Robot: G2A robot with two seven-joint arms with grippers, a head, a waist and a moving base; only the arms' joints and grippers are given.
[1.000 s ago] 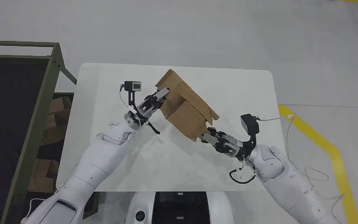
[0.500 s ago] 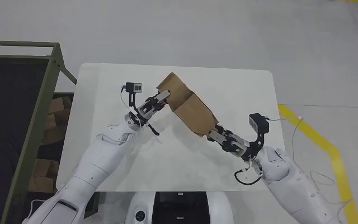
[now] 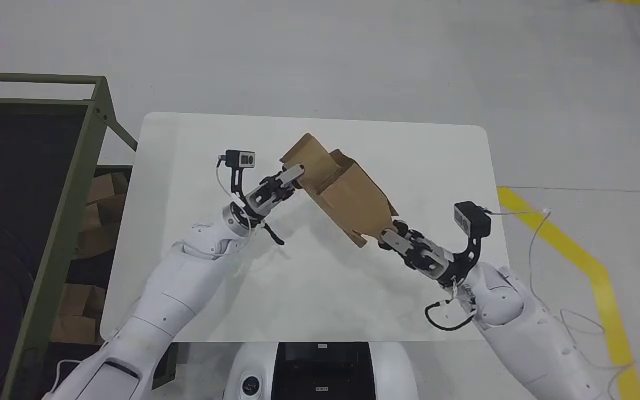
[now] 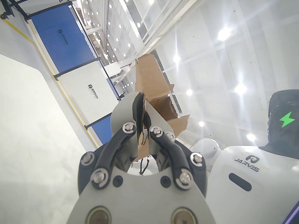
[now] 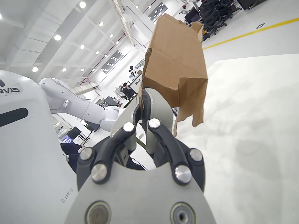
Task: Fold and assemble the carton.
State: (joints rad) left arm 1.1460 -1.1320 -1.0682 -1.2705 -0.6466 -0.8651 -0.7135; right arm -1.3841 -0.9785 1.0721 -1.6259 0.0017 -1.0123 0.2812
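Note:
A brown cardboard carton (image 3: 345,192) is held up above the white table (image 3: 420,150), opened into a tube with loose flaps at both ends. My left gripper (image 3: 290,178) is shut on a flap at the carton's left end; in the left wrist view the gripper (image 4: 141,110) pinches the cardboard edge, with the open carton (image 4: 151,80) beyond. My right gripper (image 3: 385,238) is shut on a flap at the lower right corner; in the right wrist view the gripper (image 5: 142,103) clamps the carton (image 5: 175,61) edge.
A green-framed cart (image 3: 60,170) with cardboard pieces stands left of the table. A yellow floor line (image 3: 560,240) runs on the right. The table's far and right parts are bare.
The carton has swung. My right gripper has moved right and slightly toward the table's front with its flap; the left has stayed nearly in place.

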